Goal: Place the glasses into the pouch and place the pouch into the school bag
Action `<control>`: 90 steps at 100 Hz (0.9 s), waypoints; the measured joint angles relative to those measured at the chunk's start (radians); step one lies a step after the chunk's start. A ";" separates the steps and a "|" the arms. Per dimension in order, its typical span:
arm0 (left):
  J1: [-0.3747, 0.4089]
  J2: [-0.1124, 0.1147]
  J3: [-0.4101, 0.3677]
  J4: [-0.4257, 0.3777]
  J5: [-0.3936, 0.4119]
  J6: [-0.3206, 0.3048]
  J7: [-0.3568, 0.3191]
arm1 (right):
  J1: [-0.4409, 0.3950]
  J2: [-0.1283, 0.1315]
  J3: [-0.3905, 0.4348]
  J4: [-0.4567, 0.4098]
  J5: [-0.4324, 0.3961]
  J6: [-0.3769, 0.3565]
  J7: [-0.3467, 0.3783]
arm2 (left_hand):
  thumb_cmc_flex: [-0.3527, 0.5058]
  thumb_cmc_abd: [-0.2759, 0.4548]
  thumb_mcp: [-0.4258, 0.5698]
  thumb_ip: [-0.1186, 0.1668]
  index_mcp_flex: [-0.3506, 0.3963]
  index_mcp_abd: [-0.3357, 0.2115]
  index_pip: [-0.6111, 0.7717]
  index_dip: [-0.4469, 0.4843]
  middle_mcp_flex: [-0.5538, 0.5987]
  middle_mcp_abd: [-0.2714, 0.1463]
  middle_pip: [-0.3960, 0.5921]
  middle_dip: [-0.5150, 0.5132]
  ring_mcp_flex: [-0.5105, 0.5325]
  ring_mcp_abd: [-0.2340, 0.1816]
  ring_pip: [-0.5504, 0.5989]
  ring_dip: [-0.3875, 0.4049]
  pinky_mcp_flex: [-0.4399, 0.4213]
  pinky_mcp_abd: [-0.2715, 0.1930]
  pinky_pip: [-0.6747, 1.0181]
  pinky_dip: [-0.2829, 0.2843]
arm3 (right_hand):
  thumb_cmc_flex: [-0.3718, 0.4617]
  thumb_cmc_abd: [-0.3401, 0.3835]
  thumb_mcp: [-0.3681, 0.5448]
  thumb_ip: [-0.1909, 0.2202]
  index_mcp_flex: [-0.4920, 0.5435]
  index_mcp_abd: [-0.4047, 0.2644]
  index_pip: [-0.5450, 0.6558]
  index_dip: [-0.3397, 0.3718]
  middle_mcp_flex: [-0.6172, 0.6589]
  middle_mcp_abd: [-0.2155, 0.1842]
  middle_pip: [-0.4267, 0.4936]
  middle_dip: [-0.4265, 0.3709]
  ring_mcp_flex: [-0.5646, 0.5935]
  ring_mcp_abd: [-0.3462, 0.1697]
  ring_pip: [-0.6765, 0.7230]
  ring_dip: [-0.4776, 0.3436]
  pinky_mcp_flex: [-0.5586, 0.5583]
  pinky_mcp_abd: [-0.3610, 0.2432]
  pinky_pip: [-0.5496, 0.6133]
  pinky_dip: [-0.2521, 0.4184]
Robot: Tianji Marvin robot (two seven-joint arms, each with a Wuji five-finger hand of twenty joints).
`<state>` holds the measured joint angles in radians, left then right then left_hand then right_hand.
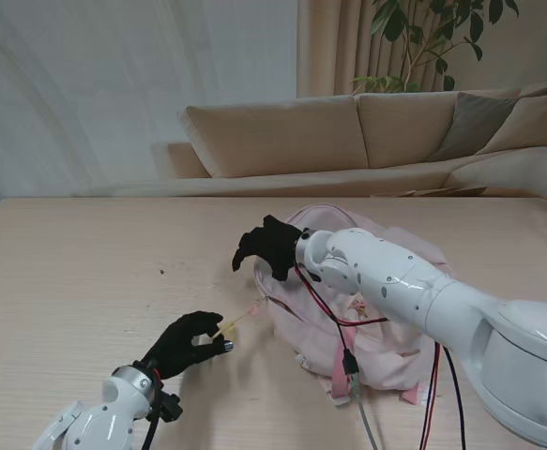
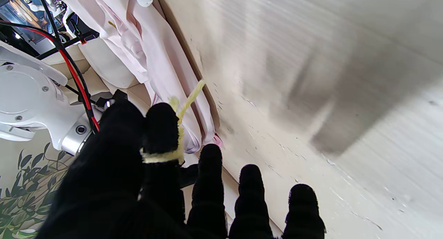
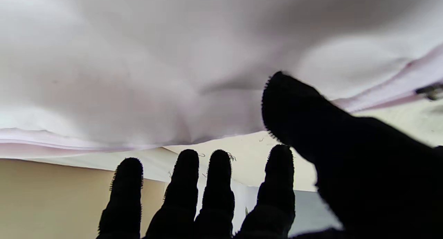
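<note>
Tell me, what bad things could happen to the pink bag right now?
1. The left hand pinches a thin yellow cord that seems tied to the school bag's zipper. It could slip from the fingers or snap if pulled hard.
2. The right hand sits open at the bag's top and grips nothing, so the soft bag might slide along the table instead of the zipper moving.

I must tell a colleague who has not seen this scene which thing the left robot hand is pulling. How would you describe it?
On the wooden table lies a pink school bag, right of centre. From its left edge a thin pale yellow cord runs to the left robot hand, which pinches it. It is the only yellow strand; the cables nearby are red and black.
</note>
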<state>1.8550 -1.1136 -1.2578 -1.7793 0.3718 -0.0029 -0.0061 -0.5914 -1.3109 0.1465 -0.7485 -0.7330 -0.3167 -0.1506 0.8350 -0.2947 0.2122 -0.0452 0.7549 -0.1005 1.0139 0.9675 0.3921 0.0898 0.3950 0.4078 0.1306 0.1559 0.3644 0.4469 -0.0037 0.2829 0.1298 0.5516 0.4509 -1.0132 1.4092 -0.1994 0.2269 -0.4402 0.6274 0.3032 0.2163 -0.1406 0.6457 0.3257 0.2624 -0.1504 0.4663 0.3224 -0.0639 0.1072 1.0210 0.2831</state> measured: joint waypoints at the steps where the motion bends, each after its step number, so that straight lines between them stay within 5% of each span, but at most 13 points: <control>1: 0.000 0.000 0.000 0.000 0.000 0.000 0.000 | 0.001 -0.002 -0.003 0.005 0.000 0.000 -0.002 | 0.000 0.000 0.000 0.000 0.000 0.000 0.000 0.000 0.000 0.000 0.000 0.000 0.000 0.000 0.000 0.000 0.000 0.000 0.000 0.000 | 0.000 -0.001 0.000 0.000 0.000 0.000 0.000 0.000 0.000 -0.002 -0.009 -0.002 0.000 0.000 -0.005 -0.001 0.000 0.000 0.000 0.000; 12: -0.004 0.001 0.006 0.003 -0.004 0.002 -0.001 | 0.017 -0.039 -0.060 0.086 -0.007 -0.008 -0.038 | 0.000 0.000 0.000 0.000 0.000 0.000 0.000 0.000 0.000 0.000 0.000 0.000 0.000 0.000 0.000 0.000 0.000 0.000 0.000 0.000 | 0.000 -0.026 0.000 0.000 0.006 0.000 0.005 0.000 0.000 -0.015 -0.010 -0.005 0.000 0.000 -0.005 -0.001 0.000 0.000 -0.012 -0.010; 32: -0.013 0.001 0.012 0.009 -0.005 0.002 -0.007 | 0.051 -0.069 -0.143 0.146 -0.036 -0.055 -0.027 | 0.000 0.000 0.000 0.000 0.000 0.000 0.000 0.000 0.000 0.000 0.000 0.000 0.000 0.000 0.000 0.000 0.000 0.000 0.000 0.000 | -0.014 -0.036 0.000 0.010 0.213 -0.033 0.102 0.031 0.056 -0.044 0.056 0.012 0.001 -0.012 -0.005 -0.001 -0.007 0.000 -0.026 -0.023; 41: -0.016 0.001 0.013 0.011 -0.005 0.002 -0.007 | 0.050 -0.085 -0.144 0.182 -0.036 -0.054 -0.064 | 0.000 0.000 0.000 0.000 0.000 0.000 0.000 0.000 0.000 0.000 0.000 0.000 0.000 0.000 0.000 0.000 0.000 0.000 0.000 0.000 | -0.029 -0.053 0.000 -0.003 0.386 -0.062 0.203 0.136 0.277 -0.048 0.056 0.020 0.061 -0.021 0.022 0.011 -0.008 0.004 0.002 -0.016; 50: -0.020 0.002 0.014 0.014 -0.003 0.001 -0.008 | 0.046 -0.114 -0.154 0.244 -0.033 -0.057 -0.151 | 0.000 0.000 0.000 0.000 0.000 0.000 0.000 0.000 0.000 0.000 0.000 0.000 0.000 0.000 0.000 0.000 0.000 0.000 0.000 0.000 | -0.002 -0.103 0.001 -0.190 0.610 -0.084 0.362 0.123 0.689 -0.002 0.061 0.027 0.294 -0.031 0.130 0.061 0.018 0.022 0.103 0.032; 55: -0.022 0.002 0.014 0.015 -0.003 0.001 -0.009 | 0.042 -0.124 -0.152 0.265 -0.027 -0.058 -0.177 | 0.000 0.000 0.000 0.000 0.000 0.000 0.000 0.000 0.000 0.000 0.000 0.000 0.000 0.000 0.000 0.000 0.000 0.000 0.000 0.000 | -0.004 -0.097 0.001 -0.196 0.695 -0.085 0.430 0.113 0.870 0.036 0.101 0.023 0.487 0.005 0.215 0.087 0.083 0.047 0.149 0.063; 62: -0.025 0.002 0.012 0.018 -0.003 0.001 -0.012 | 0.032 -0.128 -0.130 0.265 -0.013 -0.044 -0.170 | -0.001 0.000 0.000 0.000 0.000 0.000 0.000 0.000 0.000 0.000 0.000 0.000 0.000 0.000 0.000 0.000 0.000 0.000 0.000 0.000 | 0.013 -0.042 -0.001 -0.197 0.707 -0.077 0.456 0.131 0.942 0.062 0.175 0.061 0.621 0.055 0.322 0.088 0.170 0.060 0.178 0.094; 70: -0.033 0.002 0.012 0.025 -0.001 0.000 -0.014 | 0.017 -0.121 -0.111 0.230 -0.011 0.058 -0.146 | -0.001 0.000 0.000 0.000 0.000 0.000 -0.001 0.000 0.000 0.000 0.000 0.000 0.000 0.000 0.000 0.000 0.000 0.000 0.000 0.000 | 0.013 -0.025 -0.001 -0.201 0.714 -0.064 0.467 0.171 0.975 0.066 0.212 0.120 0.694 0.074 0.412 0.088 0.242 0.062 0.202 0.115; 80: -0.057 0.002 0.010 0.044 -0.003 -0.001 -0.026 | -0.021 -0.107 -0.048 0.153 -0.019 0.275 -0.137 | -0.001 0.000 0.000 0.000 -0.002 0.000 -0.010 0.000 0.000 0.000 0.000 0.000 0.000 0.000 0.000 0.000 0.000 0.000 0.000 0.000 | 0.012 -0.025 -0.002 -0.204 0.719 -0.027 0.480 0.185 1.004 0.083 0.212 0.164 0.732 0.096 0.461 0.099 0.296 0.062 0.218 0.135; 90: -0.095 0.001 0.009 0.074 -0.005 -0.007 -0.035 | -0.057 -0.117 -0.002 0.134 -0.013 0.432 -0.186 | -0.001 0.000 0.000 0.000 -0.010 0.000 -0.017 0.000 0.000 0.000 0.000 0.000 0.000 0.000 0.000 0.000 0.000 0.000 0.000 0.000 | 0.012 -0.026 -0.002 -0.216 0.731 0.002 0.488 0.188 1.015 0.090 0.213 0.184 0.749 0.105 0.471 0.101 0.325 0.062 0.228 0.144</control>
<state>1.7595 -1.1122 -1.2492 -1.7057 0.3664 -0.0098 -0.0412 -0.6480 -1.4277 0.1441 -0.6141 -0.7459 0.1152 -0.3369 0.8345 -0.2947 0.2124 -0.0451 0.7445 -0.1002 0.9968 0.9674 0.3921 0.0898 0.3951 0.4077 0.1306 0.1559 0.3645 0.4469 -0.0036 0.2829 0.1298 0.5518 0.4627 -1.0389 1.4073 -0.4158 0.9579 -0.4385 1.1151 0.4908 1.2313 -0.0509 0.8583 0.5094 1.0115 -0.0456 0.9376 0.4232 0.2611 0.1690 1.2495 0.4272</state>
